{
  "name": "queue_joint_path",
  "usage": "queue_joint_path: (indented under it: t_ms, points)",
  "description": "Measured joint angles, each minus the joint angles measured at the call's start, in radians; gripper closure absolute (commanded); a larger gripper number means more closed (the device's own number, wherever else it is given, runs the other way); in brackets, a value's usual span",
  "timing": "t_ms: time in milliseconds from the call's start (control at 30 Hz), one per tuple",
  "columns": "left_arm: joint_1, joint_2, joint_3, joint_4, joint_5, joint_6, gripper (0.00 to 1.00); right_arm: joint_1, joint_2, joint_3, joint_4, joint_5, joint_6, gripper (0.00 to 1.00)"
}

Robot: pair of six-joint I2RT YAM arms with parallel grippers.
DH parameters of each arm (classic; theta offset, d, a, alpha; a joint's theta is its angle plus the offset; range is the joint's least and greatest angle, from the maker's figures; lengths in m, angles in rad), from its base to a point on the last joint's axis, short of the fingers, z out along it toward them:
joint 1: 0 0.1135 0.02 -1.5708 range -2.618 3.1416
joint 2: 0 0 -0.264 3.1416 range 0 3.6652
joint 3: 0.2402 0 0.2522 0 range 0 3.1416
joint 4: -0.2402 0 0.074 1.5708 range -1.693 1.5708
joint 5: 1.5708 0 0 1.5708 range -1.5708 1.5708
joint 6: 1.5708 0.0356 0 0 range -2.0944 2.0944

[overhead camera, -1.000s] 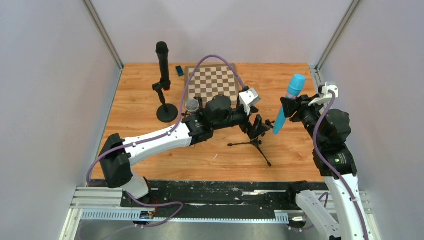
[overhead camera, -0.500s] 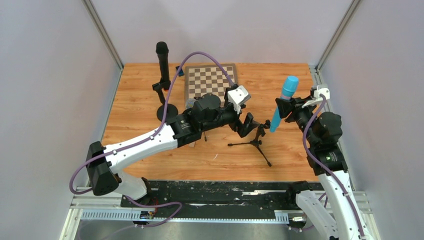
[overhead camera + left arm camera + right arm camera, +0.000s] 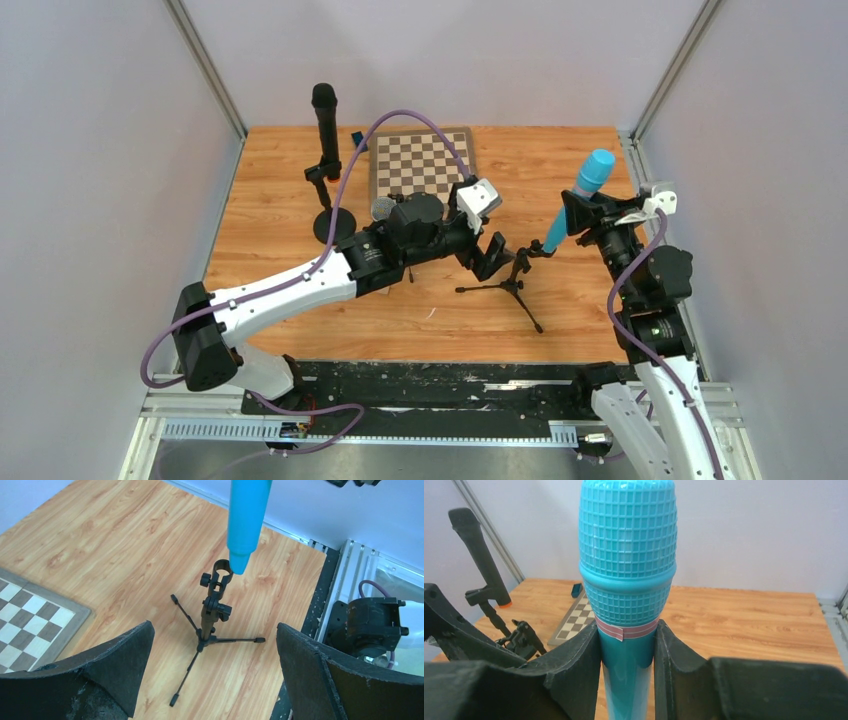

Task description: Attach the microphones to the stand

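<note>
Catching by left wrist alone: light blue microphone (image 3: 246, 520) tilted, tip at the clip ring (image 3: 223, 570) of the tripod stand (image 3: 211, 611). By right wrist alone: pink tape (image 3: 626, 630) under its gridded head, neck pinched in the right gripper (image 3: 626, 652). Gaping wide and empty beside that stand, left gripper (image 3: 492, 254). Behind: chessboard (image 3: 422, 160), black microphone (image 3: 325, 125) upright on a round-based stand (image 3: 333, 222), silver grille (image 3: 384, 208) half hidden by the left arm (image 3: 300, 285).

Top external: high, from near side, tilted down over whole table (image 3: 280, 200); far. Left wrist: looks down-forward through left gripper (image 3: 212, 635) at tripod stand (image 3: 210, 612); mid range. Right wrist: level, faces across table toward far-left corner; light blue microphone (image 3: 626, 555) fills centre, very close. All three views share light blue microphone and chessboard (image 3: 420, 160). Only top and right wrist share black microphone (image 3: 476, 545).
</note>
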State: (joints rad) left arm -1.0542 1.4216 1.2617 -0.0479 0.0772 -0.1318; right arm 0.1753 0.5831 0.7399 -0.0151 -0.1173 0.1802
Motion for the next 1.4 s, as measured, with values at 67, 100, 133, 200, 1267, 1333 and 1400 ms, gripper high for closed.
queue_joint_path:
  t_ms: [67, 100, 133, 200, 1267, 1333, 1400]
  points:
    - [0.0, 0.002, 0.0, 0.0, 0.006, 0.0, 0.0, 0.0, -0.014, -0.008, 0.025, 0.004, -0.004, 1.0]
    - [0.0, 0.005, 0.0, 0.002, 0.009, 0.0, 0.0, 0.0, -0.019, -0.01, 0.036, 0.006, -0.007, 1.0]
    - [0.0, 0.01, 0.0, 0.005, 0.011, 0.0, 0.0, 0.0, -0.023, -0.014, 0.052, 0.011, -0.009, 1.0]
    - [0.0, 0.021, 0.0, 0.007, 0.011, 0.0, 0.0, 0.0, -0.027, -0.024, 0.077, 0.024, -0.011, 1.0]
    - [0.0, 0.061, 0.0, 0.003, -0.101, 0.0, 0.0, 0.0, -0.06, -0.221, 0.215, 0.109, 0.001, 1.0]
    - [0.0, 0.062, 0.0, 0.003, -0.106, 0.001, 0.0, 0.0, -0.064, -0.224, 0.215, 0.109, 0.001, 1.0]
    - [0.0, 0.064, 0.0, 0.003, -0.111, 0.001, 0.0, 0.0, -0.071, -0.229, 0.215, 0.109, 0.001, 1.0]
